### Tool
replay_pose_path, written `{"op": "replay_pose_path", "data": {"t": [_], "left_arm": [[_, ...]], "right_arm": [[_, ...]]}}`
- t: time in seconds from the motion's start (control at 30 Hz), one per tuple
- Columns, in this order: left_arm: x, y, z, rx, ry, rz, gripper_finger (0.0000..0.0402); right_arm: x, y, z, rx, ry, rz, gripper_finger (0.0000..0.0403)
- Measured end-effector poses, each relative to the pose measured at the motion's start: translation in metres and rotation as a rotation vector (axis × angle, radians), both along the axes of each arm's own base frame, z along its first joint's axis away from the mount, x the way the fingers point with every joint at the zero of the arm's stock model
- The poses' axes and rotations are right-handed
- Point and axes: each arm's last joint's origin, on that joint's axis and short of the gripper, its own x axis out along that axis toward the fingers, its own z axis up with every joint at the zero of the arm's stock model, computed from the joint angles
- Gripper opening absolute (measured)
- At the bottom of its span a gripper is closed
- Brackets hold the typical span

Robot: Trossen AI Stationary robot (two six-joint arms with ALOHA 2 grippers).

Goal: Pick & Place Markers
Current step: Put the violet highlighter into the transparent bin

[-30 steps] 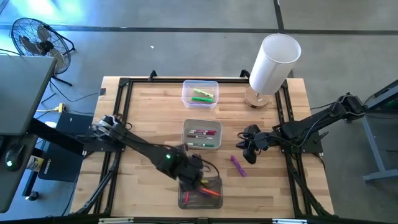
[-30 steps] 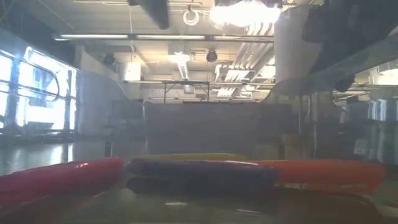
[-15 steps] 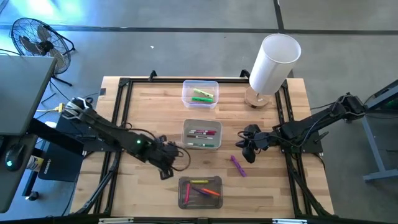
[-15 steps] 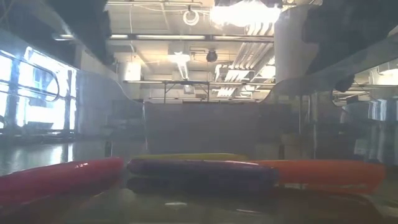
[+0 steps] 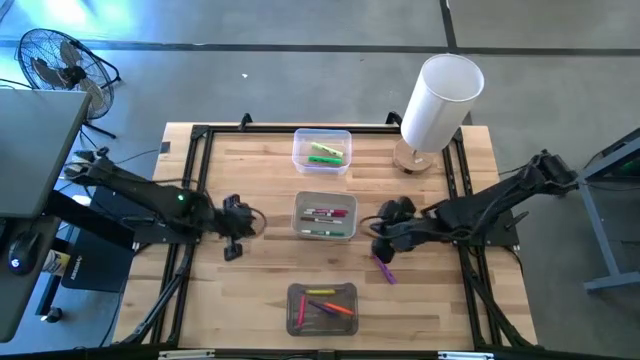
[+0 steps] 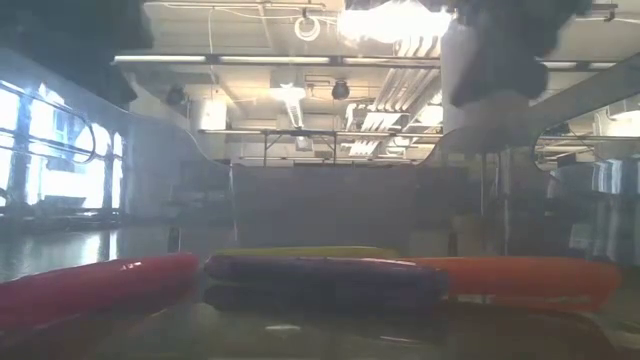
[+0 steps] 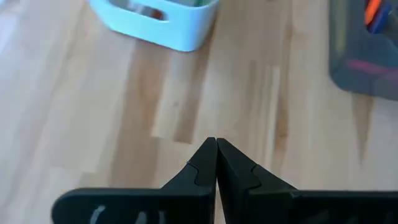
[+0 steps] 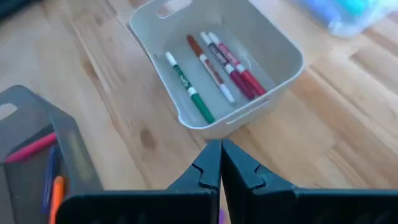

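I find no text I can read anywhere. The markers (image 8: 214,65) in the middle bin (image 8: 273,87) under my right wrist carry printed bands on their barrels (too blurred to make out a single letter). The other bins, the table (image 5: 250,290) and the white cylinder (image 5: 440,100) show me no label, number or sign.
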Motion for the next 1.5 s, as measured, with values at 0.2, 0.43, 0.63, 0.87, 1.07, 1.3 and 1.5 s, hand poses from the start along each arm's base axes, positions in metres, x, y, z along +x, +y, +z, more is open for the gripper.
{"op": "replay_pose_path", "data": {"t": [0.2,0.43,0.63,0.87,1.07,1.3,1.5], "left_arm": [[-0.021,0.028,0.001,0.012,-0.081,-0.014,0.0000],[-0.032,0.041,0.007,-0.003,-0.136,-0.045,0.0000],[-0.035,0.041,0.005,-0.009,-0.103,-0.068,0.0000],[-0.036,0.040,0.004,-0.038,-0.088,-0.094,0.0000],[-0.036,0.040,0.004,-0.038,-0.088,-0.095,0.0000],[-0.036,0.040,0.004,-0.037,-0.088,-0.104,0.0000],[-0.036,0.040,0.004,-0.037,-0.088,-0.105,0.0000]], "right_arm": [[0.037,0.014,0.017,0.063,0.286,-0.138,0.0000],[0.063,0.029,0.008,0.192,0.557,-0.318,0.0001],[0.063,0.046,-0.005,0.222,0.622,-0.357,0.0030],[0.063,0.057,-0.014,0.221,0.641,-0.368,0.0090],[0.068,0.060,-0.030,0.221,0.695,-0.380,0.0123],[0.079,0.062,-0.057,0.234,0.787,-0.342,0.0120],[0.084,0.063,-0.074,0.264,0.777,-0.326,0.0113]]}}
